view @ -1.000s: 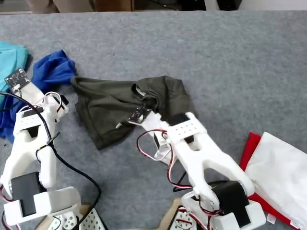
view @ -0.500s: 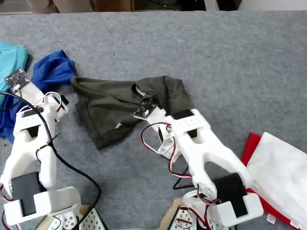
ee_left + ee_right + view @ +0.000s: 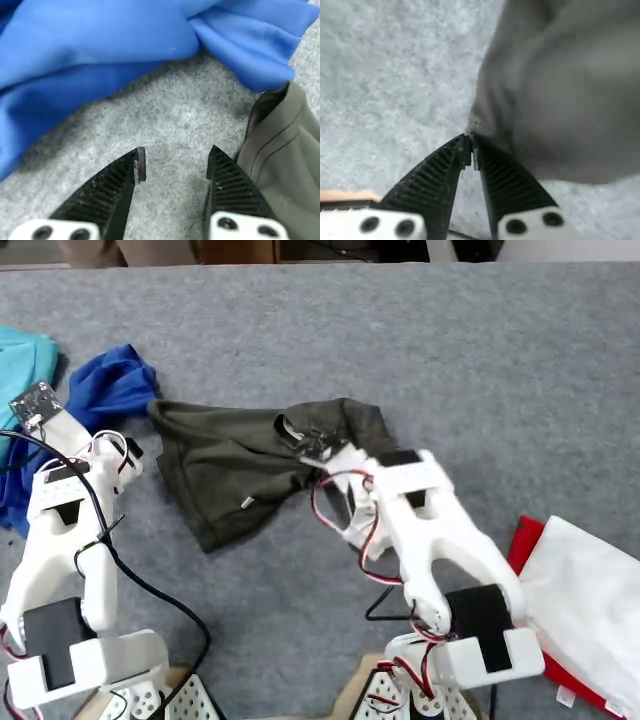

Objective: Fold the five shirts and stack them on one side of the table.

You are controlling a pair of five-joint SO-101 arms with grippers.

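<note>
An olive shirt (image 3: 235,465) lies crumpled in the middle of the grey table. My right gripper (image 3: 471,145) is shut on a pinch of the olive shirt's edge (image 3: 560,100), lifting it just off the felt; in the high view the right arm (image 3: 425,525) ends at the shirt's near right side. A blue shirt (image 3: 110,385) and a teal shirt (image 3: 20,360) lie bunched at the far left. My left gripper (image 3: 175,162) hovers open over bare felt between the blue shirt (image 3: 100,55) and the olive shirt's corner (image 3: 280,145), holding nothing.
A folded white shirt (image 3: 590,600) rests on a red one (image 3: 522,540) at the near right edge. The left arm (image 3: 65,530) stands along the near left. Red and black cables (image 3: 350,540) hang by the right arm. Open felt (image 3: 480,360) spans the far right.
The right arm has shifted slightly to the right and farther from the near edge. The left arm has not moved.
</note>
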